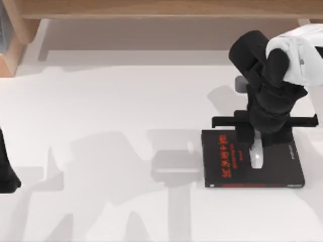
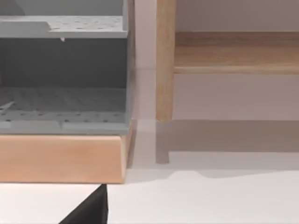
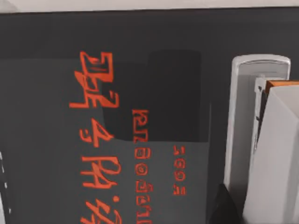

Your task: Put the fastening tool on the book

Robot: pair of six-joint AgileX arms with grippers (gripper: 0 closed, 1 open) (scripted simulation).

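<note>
My right gripper (image 1: 255, 138) pinches the stapler (image 1: 257, 155) over the book (image 1: 282, 174), so I'd lower gently, then release.

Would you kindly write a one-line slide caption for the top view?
Right end effector poised over the black book with the whitish fastening tool in its grip; left arm parked at the table's left edge.

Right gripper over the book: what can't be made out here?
- Right gripper: top view, the arm's own black body covers the fingers, so open or shut is unclear.
- Fastening tool: top view, upper end under the gripper; contact with the book undecidable. Right wrist view, cut by the frame edge.
- Left gripper: top view, cut by the left edge.
</note>
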